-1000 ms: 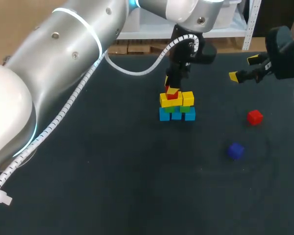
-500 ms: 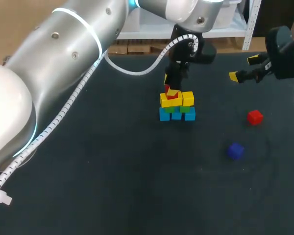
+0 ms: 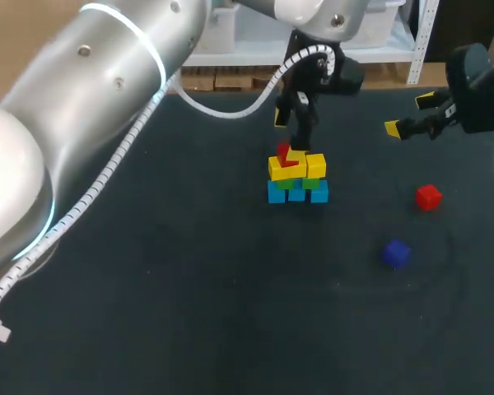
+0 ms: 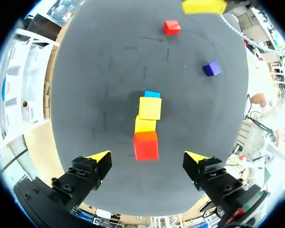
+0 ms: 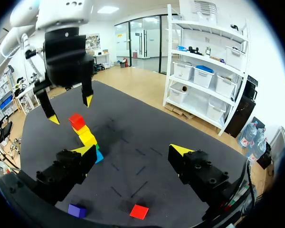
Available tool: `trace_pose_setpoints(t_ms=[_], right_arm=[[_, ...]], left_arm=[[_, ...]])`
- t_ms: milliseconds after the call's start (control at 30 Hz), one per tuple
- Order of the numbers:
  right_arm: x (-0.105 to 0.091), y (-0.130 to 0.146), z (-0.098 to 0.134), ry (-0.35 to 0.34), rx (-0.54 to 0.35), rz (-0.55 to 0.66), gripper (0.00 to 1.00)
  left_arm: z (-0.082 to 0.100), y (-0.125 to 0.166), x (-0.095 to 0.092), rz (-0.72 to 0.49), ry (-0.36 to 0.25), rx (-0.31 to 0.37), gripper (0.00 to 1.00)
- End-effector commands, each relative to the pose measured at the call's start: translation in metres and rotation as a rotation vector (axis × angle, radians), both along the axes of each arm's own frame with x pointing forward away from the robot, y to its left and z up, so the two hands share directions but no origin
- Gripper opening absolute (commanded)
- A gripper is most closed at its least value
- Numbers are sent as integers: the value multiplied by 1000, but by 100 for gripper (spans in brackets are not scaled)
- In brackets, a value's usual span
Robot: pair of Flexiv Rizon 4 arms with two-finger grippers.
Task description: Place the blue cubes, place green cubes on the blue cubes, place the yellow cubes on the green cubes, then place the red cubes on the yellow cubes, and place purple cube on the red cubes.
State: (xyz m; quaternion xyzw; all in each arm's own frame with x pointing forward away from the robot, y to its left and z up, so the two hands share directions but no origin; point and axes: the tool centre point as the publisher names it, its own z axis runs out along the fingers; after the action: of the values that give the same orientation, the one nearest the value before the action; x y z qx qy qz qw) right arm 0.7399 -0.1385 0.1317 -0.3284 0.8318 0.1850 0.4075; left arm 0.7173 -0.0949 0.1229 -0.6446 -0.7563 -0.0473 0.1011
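L claw [image 4: 147, 157]: wide open, empty. It hangs just above the stack [image 3: 296, 181], tips either side of the top red [image 4: 146, 145] and clear of it. R wrist view agrees: both L tips sit higher than that cube, no contact. In head view L claw is upper centre of frame, w/ the stack directly under it, centre frame.

Stack, bottom up in head view:
- blues [image 3: 296, 195] in a row on the table [image 3: 189, 288]
- greens [image 3: 313, 184] on the blues
- yellows [image 3: 316, 165] on the greens
- one red on the yellow at the row's left end; looks slightly skewed, can't tell how square it sits

R claw [image 3: 408, 114]: also spread wide, empty. Upper right of head view, well apart from the stack.

Not yet placed:
- loose red [image 3: 428, 197], right side at mid-height, on the table
- purple cube [image 3: 396, 253], reads dark blue-violet, lower right of centre, near the loose red but not touching

Progress, my read:
- Done: blue, green, yellow tiers, plus 1st red.
- Left: 2nd red onto the yellows beside the 1st, then purple on top of the reds.
- Most of the build is done; the last 2 cubes lie nearer R arm.
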Motion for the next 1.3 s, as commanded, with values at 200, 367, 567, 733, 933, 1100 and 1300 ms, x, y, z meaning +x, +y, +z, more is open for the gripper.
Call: trace_pose_setpoints(t_ms=[200,367,567,733,933,1100,1300], right_arm=[[0,-1,-1,-1,5,5,100],[0,-1,-1,-1,5,5,100],[0,-1,-1,-1,5,5,100],[0,-1,-1,-1,5,5,100],[0,-1,-1,-1,5,5,100],[0,-1,-1,-1,5,5,100],[0,-1,-1,-1,5,5,100]], left_arm=[[30,30,-16,87,-99,-101,100],[46,55,-17,242,-269,-198,100],[60,85,-37,430,-414,-270,100],[67,100,-54,520,-476,-336,100],[78,113,-65,615,-555,-443,100],[75,128,-67,680,-595,-491,100],[65,144,-70,769,-652,-557,100]])
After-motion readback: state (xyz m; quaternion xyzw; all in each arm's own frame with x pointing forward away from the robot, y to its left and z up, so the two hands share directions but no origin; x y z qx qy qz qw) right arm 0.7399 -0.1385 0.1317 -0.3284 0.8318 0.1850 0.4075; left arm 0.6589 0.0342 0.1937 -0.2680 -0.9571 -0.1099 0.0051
